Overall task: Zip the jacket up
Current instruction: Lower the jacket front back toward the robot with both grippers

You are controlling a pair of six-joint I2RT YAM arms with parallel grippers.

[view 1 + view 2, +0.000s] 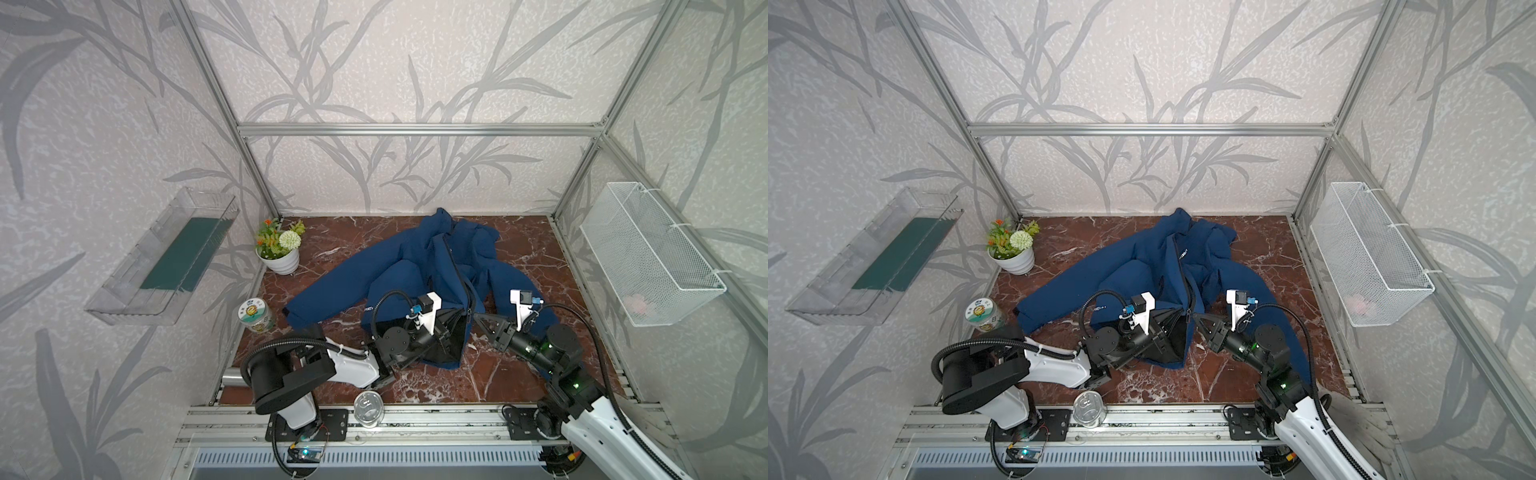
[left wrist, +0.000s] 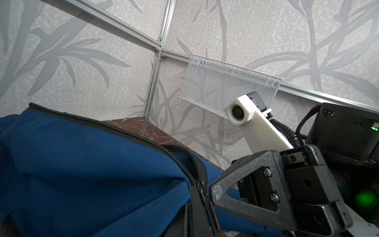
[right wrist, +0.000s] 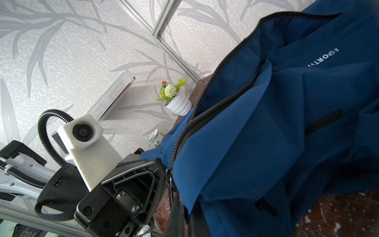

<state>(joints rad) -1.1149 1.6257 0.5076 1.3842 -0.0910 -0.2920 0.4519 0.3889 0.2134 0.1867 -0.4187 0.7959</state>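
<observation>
The navy-blue jacket [image 1: 415, 266] [image 1: 1142, 266] lies spread on the marble table [image 1: 519, 374], collar toward the back wall. Its black front zipper [image 1: 457, 270] is parted over the upper part, with the slider low near the hem, where black lining shows. My left gripper [image 1: 451, 332] [image 1: 1167, 328] [image 3: 161, 167] is shut on the lifted lower front edge of the jacket [image 3: 266, 143]. My right gripper [image 1: 477, 318] [image 1: 1196, 318] [image 2: 212, 190] is shut, its tips at the zipper slider [image 2: 202, 189] [image 3: 169, 181], pinching the pull. Both grippers face each other across the zipper line.
A white flower pot [image 1: 279, 249] and a lidded jar [image 1: 255, 316] stand at the table's left edge. At the front edge stands a clear glass [image 1: 368, 409]. On the right wall hangs a wire basket [image 1: 648, 253], on the left wall a clear shelf [image 1: 166, 257].
</observation>
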